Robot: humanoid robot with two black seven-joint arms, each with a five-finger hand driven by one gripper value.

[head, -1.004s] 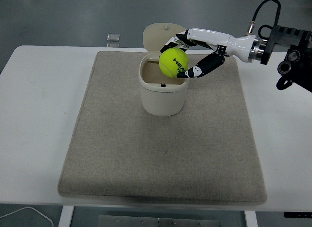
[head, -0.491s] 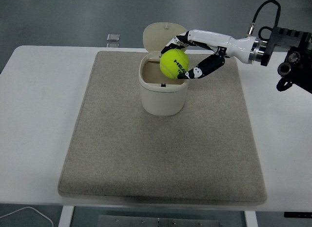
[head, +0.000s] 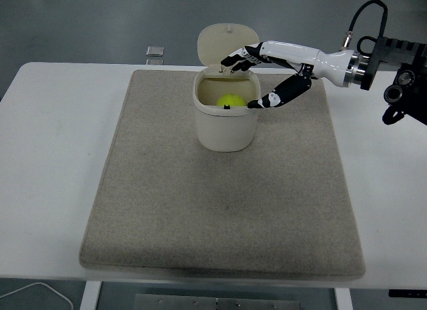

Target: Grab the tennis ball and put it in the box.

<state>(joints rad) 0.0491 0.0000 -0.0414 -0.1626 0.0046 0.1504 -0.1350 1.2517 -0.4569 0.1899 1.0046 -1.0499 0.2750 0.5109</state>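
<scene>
Head view, left to right, all relative to the box. Beige rectangular fabric mat [head: 220, 210] covered most of the white table [head: 53, 157]; small grey metal block [head: 155, 51] sat on the table behind and left of the box, off the mat. Cream rounded plastic box [head: 226, 123] stood on the mat's far half, hinged lid [head: 223, 45] up behind it. Yellow-green felt tennis ball [head: 230, 101] was inside the box, only its top showing below the rim. Half a second before it was still pinched above the opening, so the drop happened. Right hand [head: 257, 77] hovered over the box's right rim, fingers [head: 240, 58] and thumb spread apart, holding nothing. Left arm not visible. Placement looked done; my read: only retracting remained.
</scene>
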